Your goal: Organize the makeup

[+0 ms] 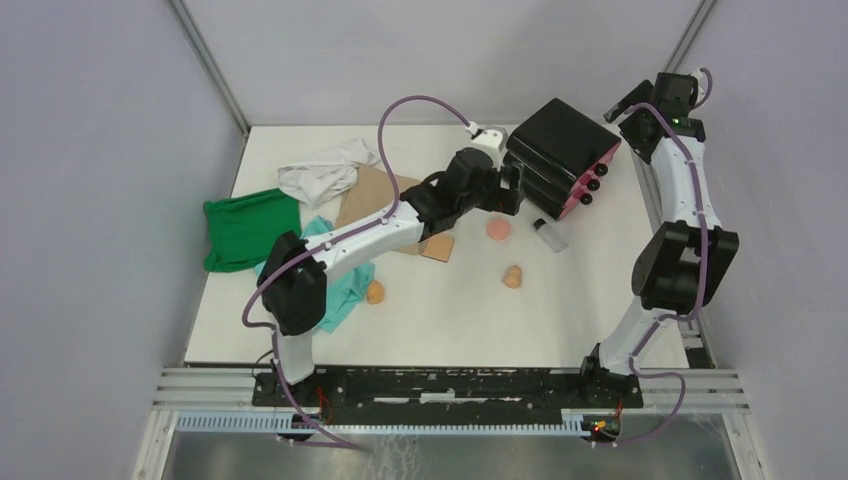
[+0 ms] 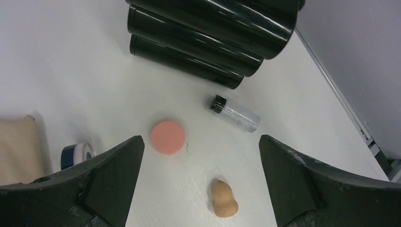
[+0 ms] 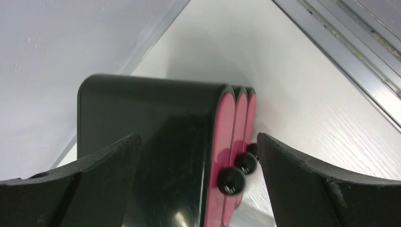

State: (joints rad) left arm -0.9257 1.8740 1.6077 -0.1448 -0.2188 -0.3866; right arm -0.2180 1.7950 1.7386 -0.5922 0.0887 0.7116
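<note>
The salmon-pink puff (image 1: 497,229) lies on the white table, with the clear black-capped vial (image 1: 549,235) to its right and a tan egg sponge (image 1: 513,277) nearer the front. The tan square pad (image 1: 438,246) lies beside my left arm. My left gripper (image 1: 512,192) hovers open and empty above them, next to the black box (image 1: 560,150). Its wrist view shows the puff (image 2: 168,136), vial (image 2: 235,113), sponge (image 2: 223,198), pad (image 2: 16,149) and small dark jar (image 2: 78,153). My right gripper (image 1: 622,108) is open above the box's pink drawers (image 3: 227,142).
A second egg sponge (image 1: 375,291) lies by the teal cloth (image 1: 345,285). Green cloth (image 1: 245,228), white cloth (image 1: 320,172) and tan cloth (image 1: 370,190) lie at the left and back. Grey walls and metal rails border the table.
</note>
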